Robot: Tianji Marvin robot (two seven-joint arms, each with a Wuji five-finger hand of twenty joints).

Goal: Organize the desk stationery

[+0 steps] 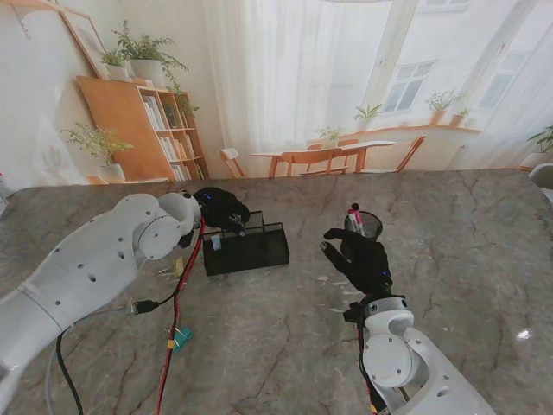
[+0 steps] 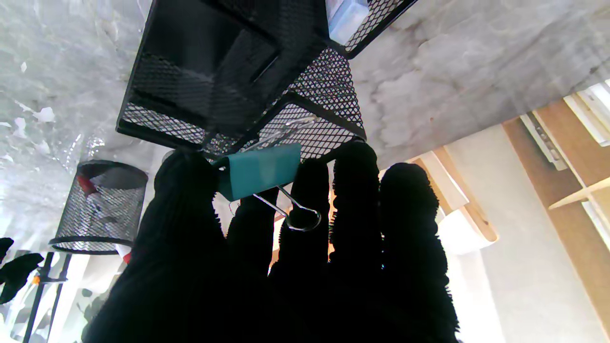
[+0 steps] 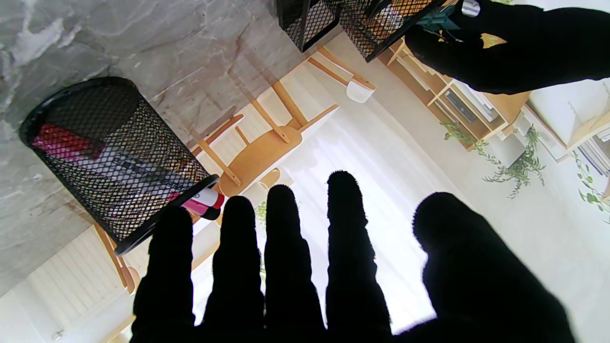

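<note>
Teal metal binder clip (image 2: 259,170) with wire handles is being pinched between the thumb and fingers of the black-gloved left hand (image 1: 223,208), which is hovering right over the far left corner of the black wire-mesh desk organizer tray (image 1: 251,249). Clip is not yet dropped in; it looks ready for release into the compartment just beyond the fingertips (image 2: 310,183). The black-gloved right hand (image 1: 359,258) is hanging spread, holding nothing, just beside the round black mesh pen cup (image 1: 366,225), which is already holding a pink-and-white marker (image 3: 205,202) and a few other pens. A pale blue-white item is sitting in a far tray compartment, too unclear to name. So pens seem sorted, the clip is mid-placement. A small teal piece (image 1: 181,338) is lying on the grey marbled stone tabletop (image 1: 467,233) near the left arm; whether it is stationery or cable hardware I cannot tell. Backdrop behind is showing a printed room: curtains, wooden chairs, a bookshelf, plants.
</note>
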